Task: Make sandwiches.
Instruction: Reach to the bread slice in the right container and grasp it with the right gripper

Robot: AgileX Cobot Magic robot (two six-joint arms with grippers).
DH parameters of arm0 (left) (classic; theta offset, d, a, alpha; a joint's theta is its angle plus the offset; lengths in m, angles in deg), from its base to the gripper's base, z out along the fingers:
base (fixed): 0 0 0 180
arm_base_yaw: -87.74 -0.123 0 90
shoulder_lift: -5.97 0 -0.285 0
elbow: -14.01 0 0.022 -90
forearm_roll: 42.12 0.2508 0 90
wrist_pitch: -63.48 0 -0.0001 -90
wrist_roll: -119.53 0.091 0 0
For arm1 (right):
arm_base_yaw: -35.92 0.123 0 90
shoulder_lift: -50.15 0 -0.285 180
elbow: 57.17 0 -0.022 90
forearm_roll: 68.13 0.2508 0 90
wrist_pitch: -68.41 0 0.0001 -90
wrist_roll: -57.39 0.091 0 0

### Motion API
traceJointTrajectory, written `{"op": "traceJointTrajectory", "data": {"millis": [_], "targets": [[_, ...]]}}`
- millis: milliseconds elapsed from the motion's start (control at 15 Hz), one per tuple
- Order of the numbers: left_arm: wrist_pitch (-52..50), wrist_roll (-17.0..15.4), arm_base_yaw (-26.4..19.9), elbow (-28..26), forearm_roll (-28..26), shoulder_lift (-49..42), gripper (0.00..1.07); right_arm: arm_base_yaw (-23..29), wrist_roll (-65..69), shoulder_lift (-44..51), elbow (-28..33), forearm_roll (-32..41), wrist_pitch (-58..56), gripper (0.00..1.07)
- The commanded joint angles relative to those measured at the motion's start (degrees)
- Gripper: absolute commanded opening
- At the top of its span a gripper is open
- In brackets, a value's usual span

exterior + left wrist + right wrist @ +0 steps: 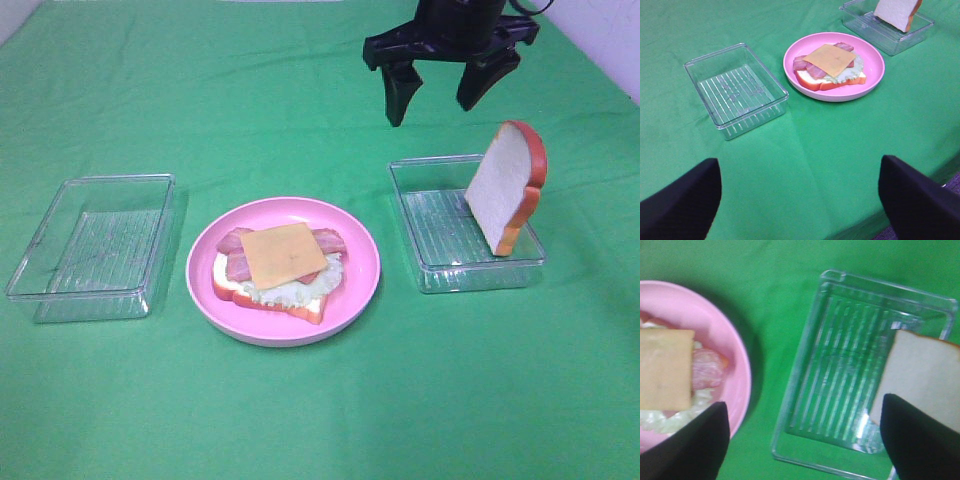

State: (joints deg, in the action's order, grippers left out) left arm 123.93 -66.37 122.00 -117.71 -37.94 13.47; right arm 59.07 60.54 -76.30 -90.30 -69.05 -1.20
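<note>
An open-faced sandwich stack (278, 268) lies on the pink plate (352, 288): bread slice, lettuce, bacon, yellow cheese (283, 252) on top. It also shows in the left wrist view (829, 67) and the right wrist view (665, 371). A second bread slice (505, 187) stands upright against the right side of the right clear tray (440, 240); it shows in the right wrist view (920, 375) too. My right gripper (440, 100) hangs open and empty above and behind that tray. My left gripper (800, 190) is open and empty, out of the exterior view.
A clear tray (95, 245) holding nothing sits left of the plate; it also shows in the left wrist view (735, 90). Green cloth covers the table. The table's edge shows at the lower right of the left wrist view (920, 190).
</note>
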Motion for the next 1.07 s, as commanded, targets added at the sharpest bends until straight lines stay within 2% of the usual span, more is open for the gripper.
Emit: {"op": "traceJointTrajectory", "data": {"millis": [67, 333, 600, 733, 933, 1067], "targets": [[-0.6, 0.1, 0.1, 0.3, -0.2, -0.5, 0.81, -3.0, 3.9, 0.9, 0.0, -4.0, -4.2, 0.78], [-0.6, 0.1, 0.1, 0.3, -0.2, -0.5, 0.81, -9.6, 4.3, 0.9, 0.2, -1.5, -4.2, 0.78], [-0.6, 0.1, 0.1, 0.3, -0.2, -0.5, 0.81, -15.5, 1.8, 0.8, 5.3, 5.8, -2.9, 0.78], [-0.6, 0.1, 0.1, 0.3, -0.2, -0.5, 0.81, -16.2, -0.9, 0.7, 8.3, 10.3, 1.2, 0.78], [-0.6, 0.1, 0.1, 0.3, -0.2, -0.5, 0.81, -16.1, -0.9, -2.3, 8.7, 7.6, 2.2, 0.77], [-0.6, 0.1, 0.1, 0.3, -0.2, -0.5, 0.81, -16.1, -0.9, -4.0, 8.7, 6.5, 2.0, 0.69]]}}
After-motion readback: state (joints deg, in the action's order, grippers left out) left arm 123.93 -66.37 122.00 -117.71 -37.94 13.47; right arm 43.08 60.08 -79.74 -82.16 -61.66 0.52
